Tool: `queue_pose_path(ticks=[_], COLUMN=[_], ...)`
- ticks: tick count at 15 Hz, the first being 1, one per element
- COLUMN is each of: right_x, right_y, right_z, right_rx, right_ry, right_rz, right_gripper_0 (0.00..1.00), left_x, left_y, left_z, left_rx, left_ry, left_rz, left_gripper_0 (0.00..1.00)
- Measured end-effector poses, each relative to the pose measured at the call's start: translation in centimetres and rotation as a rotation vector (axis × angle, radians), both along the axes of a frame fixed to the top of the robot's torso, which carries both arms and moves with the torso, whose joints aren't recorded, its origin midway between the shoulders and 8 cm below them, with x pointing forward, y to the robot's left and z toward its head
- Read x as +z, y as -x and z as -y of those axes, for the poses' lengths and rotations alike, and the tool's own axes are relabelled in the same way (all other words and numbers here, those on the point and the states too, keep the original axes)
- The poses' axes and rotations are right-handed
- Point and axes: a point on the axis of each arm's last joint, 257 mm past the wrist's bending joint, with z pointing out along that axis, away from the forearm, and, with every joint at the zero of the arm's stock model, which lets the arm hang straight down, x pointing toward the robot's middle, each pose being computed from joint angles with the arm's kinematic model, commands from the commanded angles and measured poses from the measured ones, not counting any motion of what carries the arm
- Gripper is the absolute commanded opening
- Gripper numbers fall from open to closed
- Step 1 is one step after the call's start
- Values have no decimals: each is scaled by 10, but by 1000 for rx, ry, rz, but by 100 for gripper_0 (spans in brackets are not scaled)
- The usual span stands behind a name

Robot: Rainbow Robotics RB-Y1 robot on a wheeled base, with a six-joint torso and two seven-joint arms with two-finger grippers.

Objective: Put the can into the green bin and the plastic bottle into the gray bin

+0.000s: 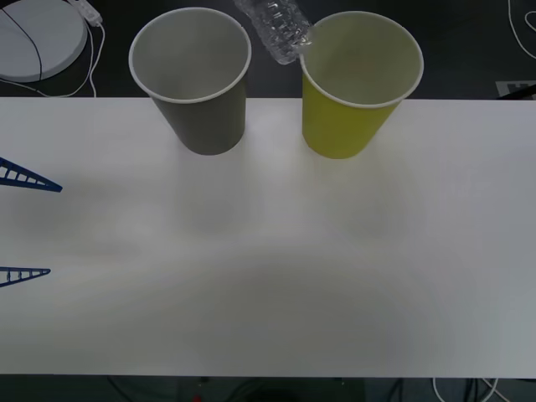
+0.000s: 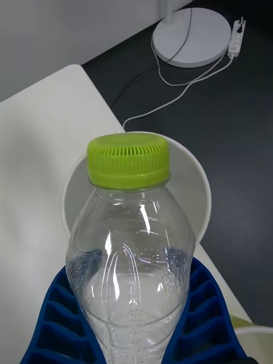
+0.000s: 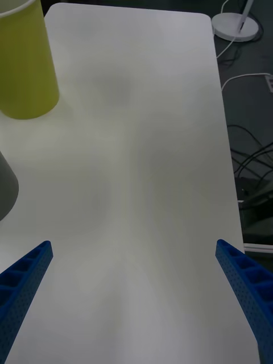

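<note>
I have the white table [image 1: 268,276] spread across most of the front frame, with the two bins standing along its far edge. The gray bin [image 1: 194,75] is in the upper left-centre and the green bin [image 1: 356,79] in the upper right-centre, both upright and apart from each other. The plastic bottle [image 1: 275,29] shows at the top middle of that frame, tilted, between the two rims, its lower end just at the green bin's rim. On my right wrist feed the right gripper [image 2: 136,327] is clamped on the bottle's body, lime-green cap [image 2: 128,161] pointing toward the gray bin's white mouth beyond it. My left gripper [image 1: 25,224] sits at the left edge, its blue fingers [image 3: 25,287] spread wide over bare table.
</note>
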Motion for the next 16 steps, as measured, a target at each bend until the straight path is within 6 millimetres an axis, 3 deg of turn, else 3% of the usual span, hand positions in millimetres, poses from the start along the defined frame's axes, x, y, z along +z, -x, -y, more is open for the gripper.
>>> queue_pose_path(ticks=[16], right_x=[-16], right_y=[-31], right_z=[-78], right_rx=[-146], right_ry=[86], right_rz=[7], right_gripper_0=[0], left_x=[0], left_y=[0], left_z=[0], left_rx=[0], left_ry=[0], left_rz=[0], left_gripper_0=[100])
